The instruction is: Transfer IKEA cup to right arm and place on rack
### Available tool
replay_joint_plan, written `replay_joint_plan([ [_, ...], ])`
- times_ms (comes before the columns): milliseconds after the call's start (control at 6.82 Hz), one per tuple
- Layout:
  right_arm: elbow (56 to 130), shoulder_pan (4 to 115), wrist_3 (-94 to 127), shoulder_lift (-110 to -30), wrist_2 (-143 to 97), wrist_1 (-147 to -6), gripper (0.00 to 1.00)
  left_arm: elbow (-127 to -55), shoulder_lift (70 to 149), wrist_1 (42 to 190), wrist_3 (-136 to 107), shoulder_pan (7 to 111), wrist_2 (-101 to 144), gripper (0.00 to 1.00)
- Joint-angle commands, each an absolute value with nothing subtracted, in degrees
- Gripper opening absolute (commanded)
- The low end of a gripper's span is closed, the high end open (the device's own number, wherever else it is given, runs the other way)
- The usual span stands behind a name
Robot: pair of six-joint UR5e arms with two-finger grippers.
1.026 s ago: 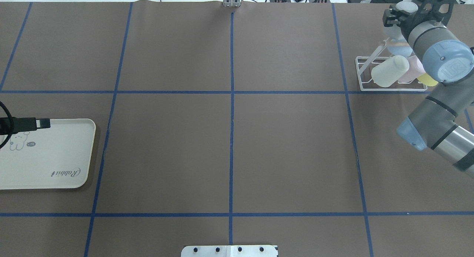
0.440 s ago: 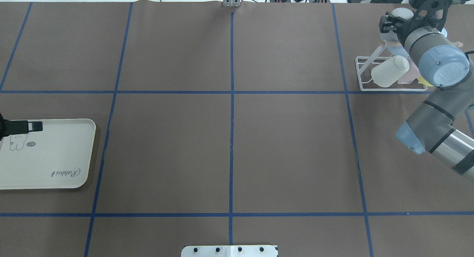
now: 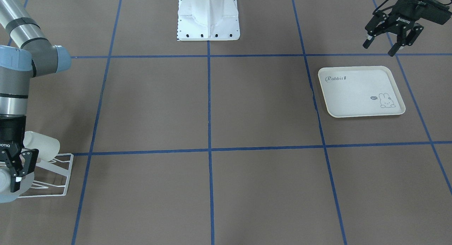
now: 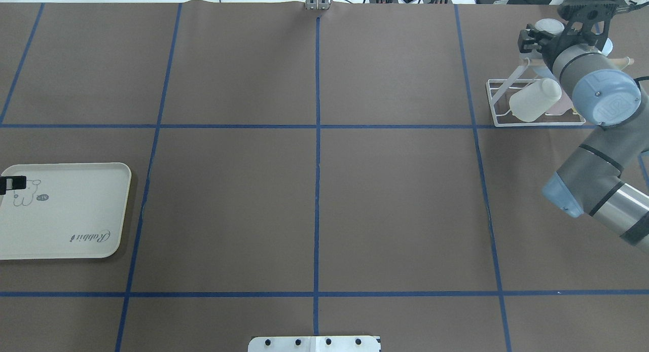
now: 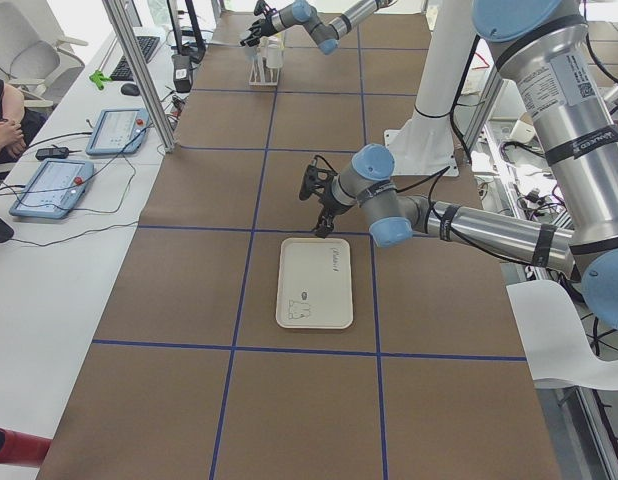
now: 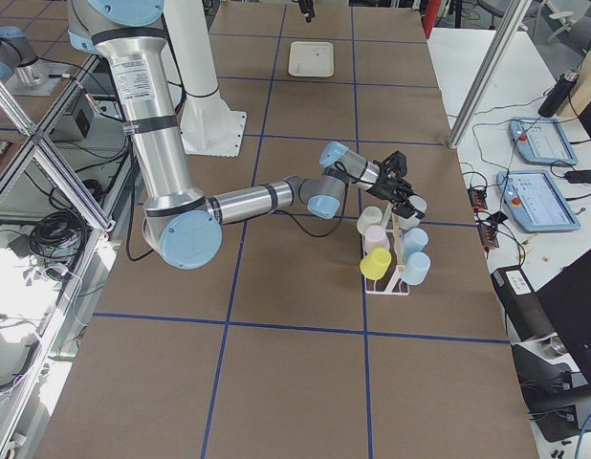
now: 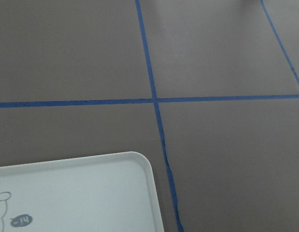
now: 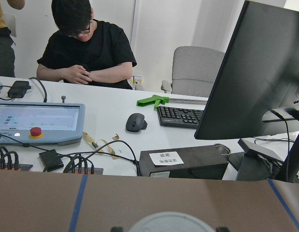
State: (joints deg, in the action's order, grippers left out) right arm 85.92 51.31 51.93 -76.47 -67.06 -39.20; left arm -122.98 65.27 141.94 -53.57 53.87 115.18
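The right tool (image 4: 531, 38) grips the pale IKEA cup (image 4: 550, 25) just above the rack (image 4: 537, 123), at its far end; a cream tray (image 4: 76, 225) lies well left of the rack.

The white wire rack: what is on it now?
On the rack: a white cup, a pink cup, a yellow cup and two blue cups. The right gripper holds another white cup at its top. Prongs inside the cups are hidden.

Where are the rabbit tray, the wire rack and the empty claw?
rabbit tray (image 4: 76, 215): overhead view, bare middle of its floor.
wire rack (image 4: 537, 123): overhead view, its lower base rail.
left gripper (image 3: 379, 49): front-facing view, midway between its open fingertips.
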Motion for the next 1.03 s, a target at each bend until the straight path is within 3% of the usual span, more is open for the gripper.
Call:
replay_joint_plan([
  [0, 85.95, 50.98, 51.60, -76.90, -67.76, -39.29, 1.00, -122.17, 65.13, 141.94, -52.82, 55.80, 115.31, 1.00],
  [440, 86.13, 56.13, 47.04, -74.72, -79.84, -40.68, 1.00, -122.17, 65.21, 142.03, -51.60, 58.35, 115.05, 1.00],
  [880, 86.57, 72.37, 37.31, -69.54, -106.96, -53.30, 1.00, -120.42, 65.30, 141.86, -45.20, 63.17, 115.75, 1.00],
])
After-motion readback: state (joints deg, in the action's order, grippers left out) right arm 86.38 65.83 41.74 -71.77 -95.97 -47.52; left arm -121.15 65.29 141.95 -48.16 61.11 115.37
